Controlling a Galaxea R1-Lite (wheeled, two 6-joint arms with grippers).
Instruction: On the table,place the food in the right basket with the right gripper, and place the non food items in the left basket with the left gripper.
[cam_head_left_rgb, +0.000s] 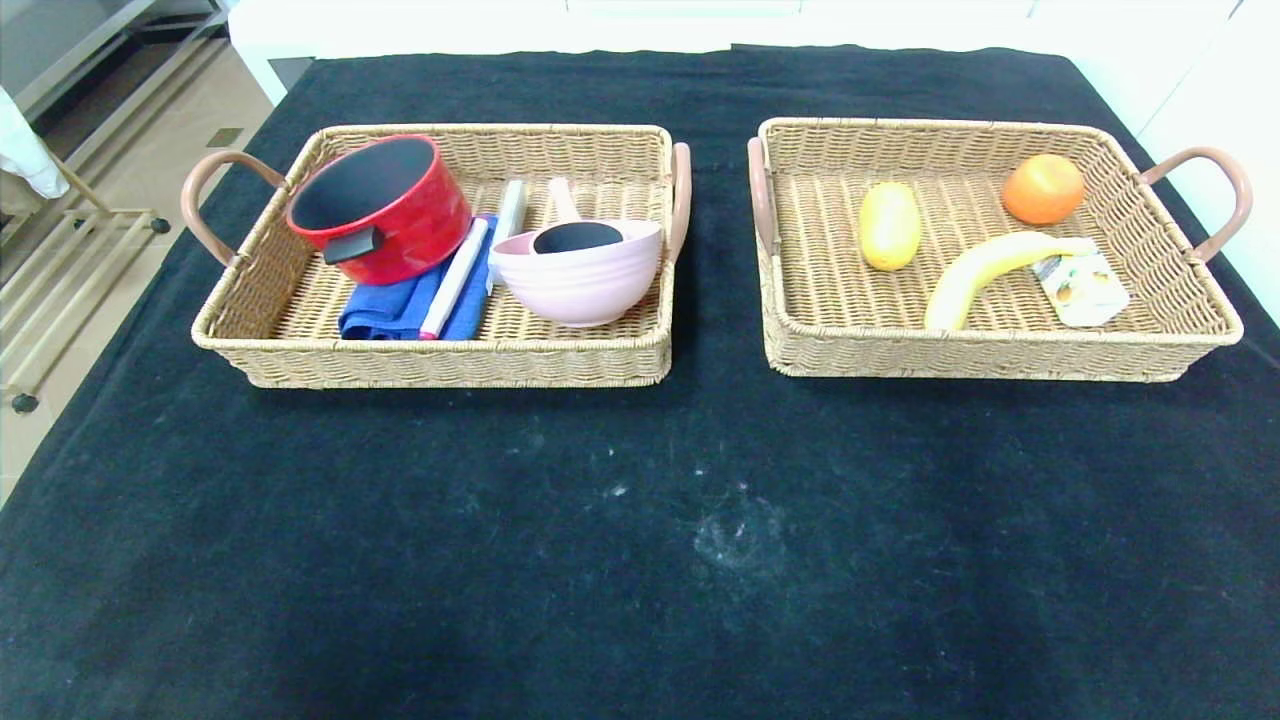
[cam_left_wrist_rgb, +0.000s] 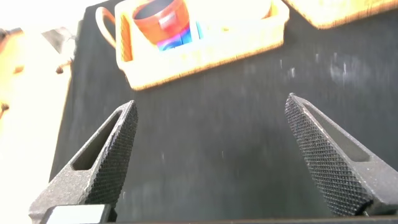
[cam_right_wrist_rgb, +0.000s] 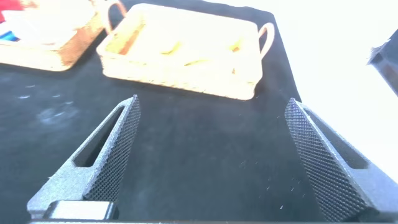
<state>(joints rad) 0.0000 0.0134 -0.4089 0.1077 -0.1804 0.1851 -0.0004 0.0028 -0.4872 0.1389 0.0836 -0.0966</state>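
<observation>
Little is left to go wrong, since the table (cam_head_left_rgb: 640, 560) holds nothing loose in front of the baskets; the main risk, as I judge it, is an arm swinging forward and clipping a wicker rim or a loop handle, shoving a basket across the cloth. The red pot (cam_head_left_rgb: 385, 205) leans tilted on a blue cloth (cam_head_left_rgb: 385, 305) and could roll if bumped. The left basket (cam_head_left_rgb: 440, 365) holds that pot, the cloth, a slim white case (cam_head_left_rgb: 455, 275), and a pink bowl (cam_head_left_rgb: 580, 275) with a small saucepan (cam_head_left_rgb: 572, 232) resting in it. The right basket (cam_head_left_rgb: 1000, 355) holds the yellow fruit (cam_head_left_rgb: 889, 226), an orange (cam_head_left_rgb: 1043, 188), a banana (cam_head_left_rgb: 985, 268) and a drink carton (cam_head_left_rgb: 1085, 285) (banana tip touching the carton). The left pincer (cam_left_wrist_rgb: 211, 155) and right pincer (cam_right_wrist_rgb: 211, 155) both hang spread wide and empty above bare cloth, well short of their baskets.
</observation>
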